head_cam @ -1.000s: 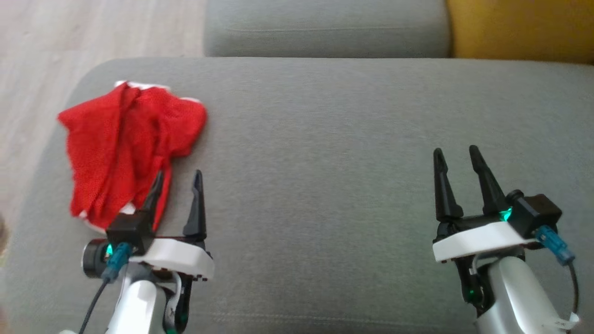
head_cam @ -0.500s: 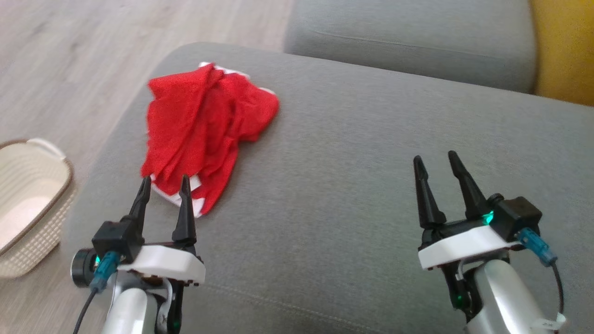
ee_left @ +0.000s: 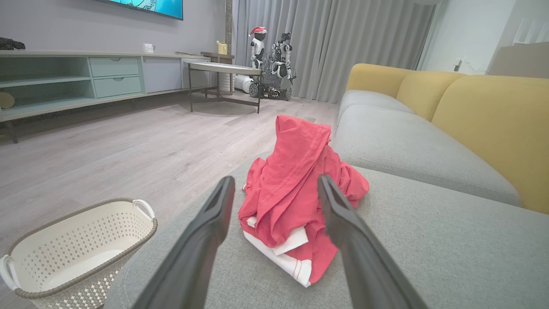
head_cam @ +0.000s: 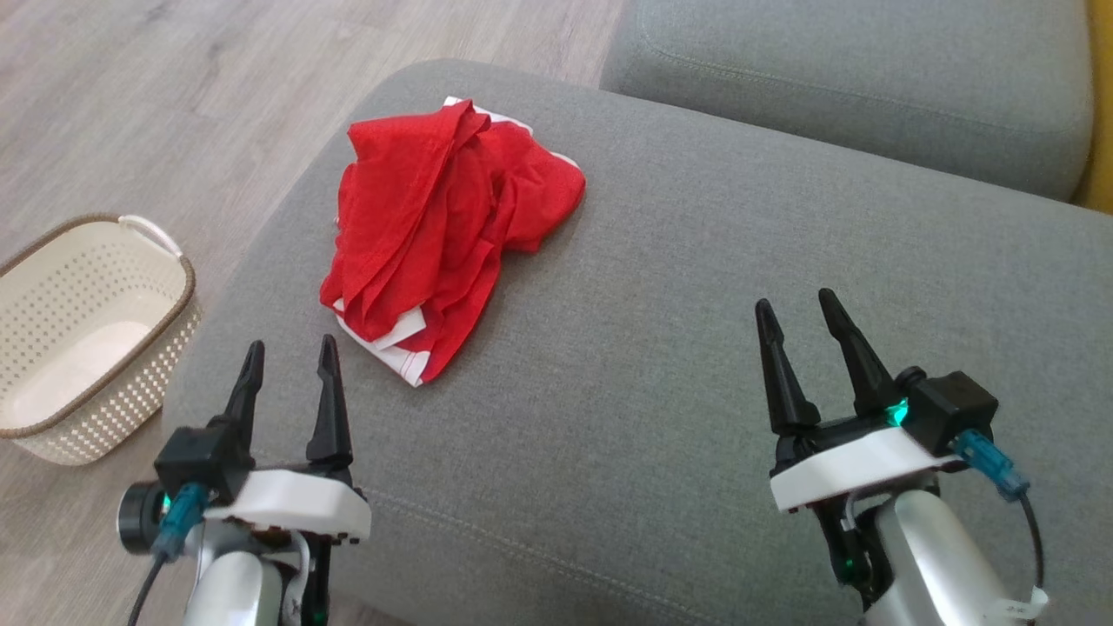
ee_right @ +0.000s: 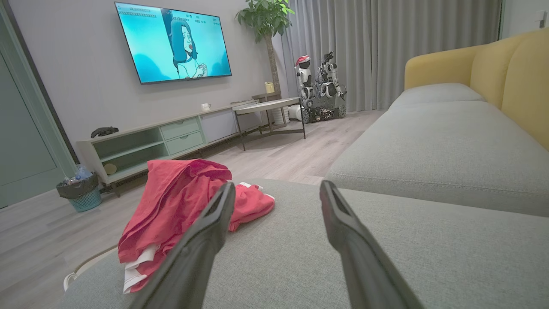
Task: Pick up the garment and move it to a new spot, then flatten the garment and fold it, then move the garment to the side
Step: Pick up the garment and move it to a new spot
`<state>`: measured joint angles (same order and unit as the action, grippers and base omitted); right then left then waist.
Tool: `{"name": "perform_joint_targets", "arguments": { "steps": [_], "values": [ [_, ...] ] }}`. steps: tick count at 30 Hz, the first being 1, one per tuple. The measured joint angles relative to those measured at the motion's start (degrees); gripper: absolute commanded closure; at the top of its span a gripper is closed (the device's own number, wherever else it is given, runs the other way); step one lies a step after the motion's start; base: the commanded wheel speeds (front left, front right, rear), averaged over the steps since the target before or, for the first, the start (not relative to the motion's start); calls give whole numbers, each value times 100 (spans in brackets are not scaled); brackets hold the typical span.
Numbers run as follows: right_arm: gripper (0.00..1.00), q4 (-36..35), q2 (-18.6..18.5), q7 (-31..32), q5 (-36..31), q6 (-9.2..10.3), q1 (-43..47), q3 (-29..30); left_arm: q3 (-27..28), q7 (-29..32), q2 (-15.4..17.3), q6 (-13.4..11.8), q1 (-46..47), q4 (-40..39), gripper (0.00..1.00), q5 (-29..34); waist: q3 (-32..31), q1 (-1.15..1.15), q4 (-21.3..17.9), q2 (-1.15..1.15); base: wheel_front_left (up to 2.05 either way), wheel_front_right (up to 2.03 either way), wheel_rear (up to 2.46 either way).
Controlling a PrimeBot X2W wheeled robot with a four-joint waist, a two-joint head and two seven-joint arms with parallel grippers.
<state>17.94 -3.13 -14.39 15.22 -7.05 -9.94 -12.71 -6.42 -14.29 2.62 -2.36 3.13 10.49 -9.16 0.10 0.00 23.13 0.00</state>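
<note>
The garment is red with white trim and lies crumpled in a heap on the grey sofa cushion, towards its left end. In the left wrist view the garment sits straight ahead between my fingers, a short way off. My left gripper hovers open just short of the garment's near edge, holding nothing. Open and empty as well, my right gripper stands over bare cushion well to the right. The right wrist view has the garment to its left.
A cream perforated basket stands on the wooden floor beside the cushion's left end. A second grey cushion lies beyond, with a yellow backrest along the sofa. Farther off are a low TV cabinet and a small table.
The head camera has turned left, so the garment sits nearer the picture's middle and the basket has come into view. Both grippers stay open.
</note>
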Motion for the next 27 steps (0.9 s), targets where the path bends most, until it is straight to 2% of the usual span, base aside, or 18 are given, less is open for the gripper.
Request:
{"name": "perform_joint_targets", "arguments": {
  "steps": [8, 14, 19, 27],
  "values": [
    [0, -2, 0, 0, 0, 0, -1, -27, 194, -1, 0, 3, 10, -38, 0, 1, 96, 0, -121, 0, 0, 0, 0],
    [0, -26, 1, 0, -16, 0, -10, 64, 450, -1, 9, 145, 236, 7, 0, 99, 280, 0, -286, 0, 0, 0, 0],
    [0, -93, 1, 0, -171, 0, -57, 497, 709, -2, 109, 341, 730, 257, 0, 92, 530, 0, -439, 0, 0, 0, 0],
    [0, -616, 2, 140, -492, 0, -285, 1296, 762, 32, 439, 711, 1952, 1345, 0, -134, 1151, 1, -629, 0, 0, 0, 0]
  ]
}}
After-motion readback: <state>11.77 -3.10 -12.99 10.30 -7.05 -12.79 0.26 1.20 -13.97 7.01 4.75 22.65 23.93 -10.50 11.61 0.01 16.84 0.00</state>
